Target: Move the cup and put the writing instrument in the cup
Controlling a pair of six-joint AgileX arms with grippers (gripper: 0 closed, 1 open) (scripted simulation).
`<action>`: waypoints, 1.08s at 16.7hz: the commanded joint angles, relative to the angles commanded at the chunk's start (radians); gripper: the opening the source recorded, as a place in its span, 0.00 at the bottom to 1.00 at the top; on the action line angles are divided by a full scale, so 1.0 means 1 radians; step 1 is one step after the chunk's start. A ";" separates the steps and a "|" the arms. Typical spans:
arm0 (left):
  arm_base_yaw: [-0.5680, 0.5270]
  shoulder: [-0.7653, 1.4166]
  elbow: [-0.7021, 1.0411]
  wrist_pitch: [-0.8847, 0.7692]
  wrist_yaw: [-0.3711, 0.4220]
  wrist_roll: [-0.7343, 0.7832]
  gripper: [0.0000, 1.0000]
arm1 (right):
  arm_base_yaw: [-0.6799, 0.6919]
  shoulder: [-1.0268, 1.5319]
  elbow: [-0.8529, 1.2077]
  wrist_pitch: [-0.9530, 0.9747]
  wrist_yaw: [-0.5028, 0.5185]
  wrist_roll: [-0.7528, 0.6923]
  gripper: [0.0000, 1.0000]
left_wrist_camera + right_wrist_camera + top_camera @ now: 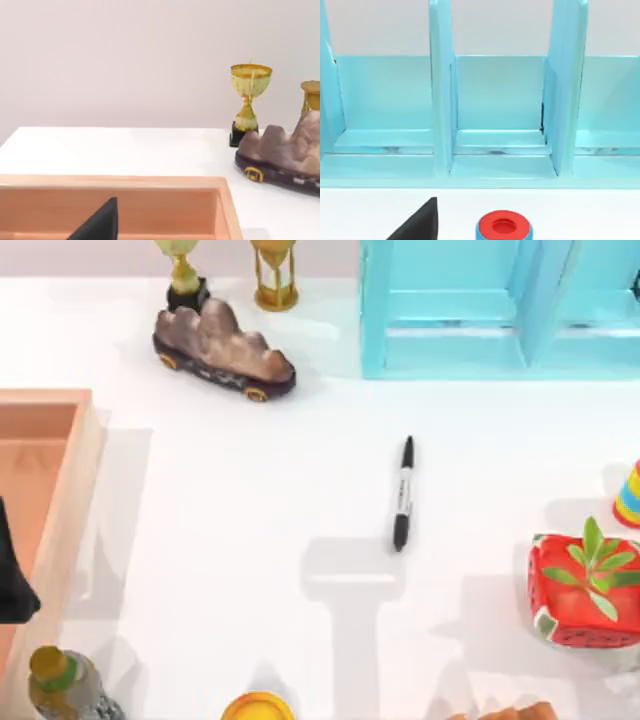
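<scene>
The writing instrument (403,495), a slim black marker with a white label band, lies flat near the middle of the white table, its length running front to back. The cup is out of view. A dark part of my left arm (12,580) hangs over the wooden tray at the table's left edge. In the left wrist view a black piece of my left gripper (100,225) sits above the tray's inside. A black piece of my right gripper (420,225) shows in the right wrist view, facing the cyan shelf. Neither gripper is near the marker.
The wooden tray (60,440) runs along the left. At the back stand a rock ornament on wheels (222,350), a gold trophy (183,270), an hourglass (275,275) and the cyan shelf (480,310). A watermelon-patterned box (585,585) and striped cone (630,495) sit right.
</scene>
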 joint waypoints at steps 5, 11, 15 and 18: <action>0.012 0.063 0.063 -0.058 -0.003 0.010 1.00 | 0.000 0.000 0.000 0.000 0.000 0.000 1.00; 0.063 0.475 0.433 -0.371 -0.005 0.065 1.00 | 0.000 0.000 0.000 0.000 0.000 0.000 1.00; 0.105 0.894 0.745 -0.653 -0.004 0.112 1.00 | 0.000 0.000 0.000 0.000 0.000 0.000 1.00; 0.136 1.186 0.967 -0.862 -0.002 0.147 1.00 | 0.000 0.000 0.000 0.000 0.000 0.000 1.00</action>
